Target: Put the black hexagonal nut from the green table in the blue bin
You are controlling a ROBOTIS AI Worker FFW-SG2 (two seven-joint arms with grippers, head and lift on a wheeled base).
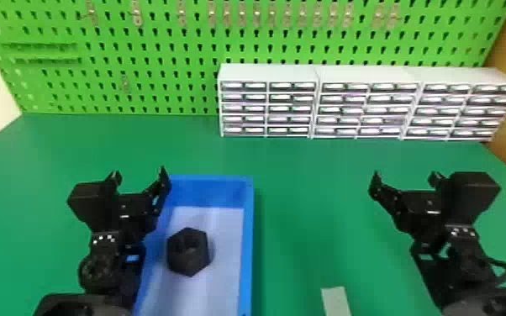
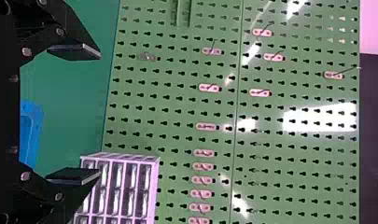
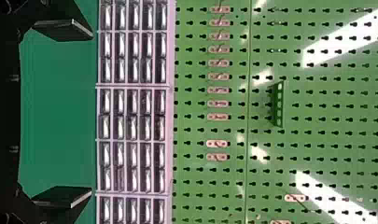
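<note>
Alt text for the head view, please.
Black hexagonal nut lying in a blue bin on a green table. Left gripper, open, is over the bin's left side; right gripper, open and empty, is well right of it. White drawer cabinets stand behind.

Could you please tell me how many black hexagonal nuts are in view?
1: the black hexagonal nut lies in the blue bin. Others may be hidden behind the left arm.

Green table (image 1: pixel 307 168) carries blue bin (image 1: pixel 247 252), 3 cabinets (image 1: pixel 366 75), pale strip (image 1: pixel 336 300).
</note>
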